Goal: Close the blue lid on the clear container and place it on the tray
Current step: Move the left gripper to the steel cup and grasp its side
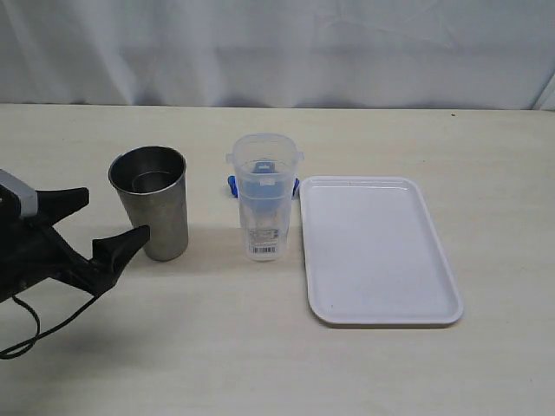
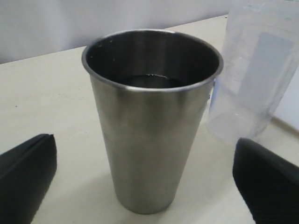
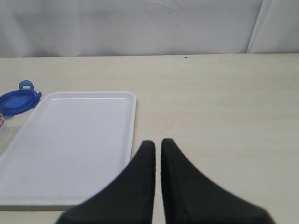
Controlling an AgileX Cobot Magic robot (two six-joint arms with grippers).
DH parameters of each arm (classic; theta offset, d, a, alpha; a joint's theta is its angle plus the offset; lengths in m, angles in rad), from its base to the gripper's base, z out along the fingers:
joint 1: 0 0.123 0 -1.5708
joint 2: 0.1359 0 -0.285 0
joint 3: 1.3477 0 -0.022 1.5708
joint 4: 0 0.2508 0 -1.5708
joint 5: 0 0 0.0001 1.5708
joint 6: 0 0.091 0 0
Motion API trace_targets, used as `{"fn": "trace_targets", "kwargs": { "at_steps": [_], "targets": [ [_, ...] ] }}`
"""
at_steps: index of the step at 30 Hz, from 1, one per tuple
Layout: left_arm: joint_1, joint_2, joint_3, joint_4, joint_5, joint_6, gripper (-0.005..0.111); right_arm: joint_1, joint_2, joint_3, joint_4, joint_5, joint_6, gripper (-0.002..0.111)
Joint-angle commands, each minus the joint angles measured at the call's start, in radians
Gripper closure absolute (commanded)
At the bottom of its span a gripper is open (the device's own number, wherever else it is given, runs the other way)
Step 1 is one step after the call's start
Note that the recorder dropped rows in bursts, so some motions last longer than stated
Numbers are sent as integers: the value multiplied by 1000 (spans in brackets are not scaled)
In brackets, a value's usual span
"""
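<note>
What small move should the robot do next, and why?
Probably move the left gripper forward around the metal cup, then close on it: the cup stands just ahead, between the fingers, and this gripper is open.

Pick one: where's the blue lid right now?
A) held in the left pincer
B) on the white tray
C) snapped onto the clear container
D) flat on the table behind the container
D: the blue lid lies flat on the table just behind the clear container, whose top is open, and beside the tray's far corner.
</note>
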Motion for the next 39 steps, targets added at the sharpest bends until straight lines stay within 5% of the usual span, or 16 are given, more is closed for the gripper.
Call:
{"fn": "trace_targets", "kwargs": {
  "at_steps": [1, 16, 39],
  "targets": [
    [-8, 54, -44, 70, -4, -21, 11, -1, -4, 2, 2, 1, 0, 104],
    [-8, 218, -181, 107, -46, -19, 11, -1, -4, 2, 2, 1, 0, 104],
    [-8, 222, -246, 133, -46, -23, 11, -1, -4, 2, 2, 1, 0, 104]
  ]
}}
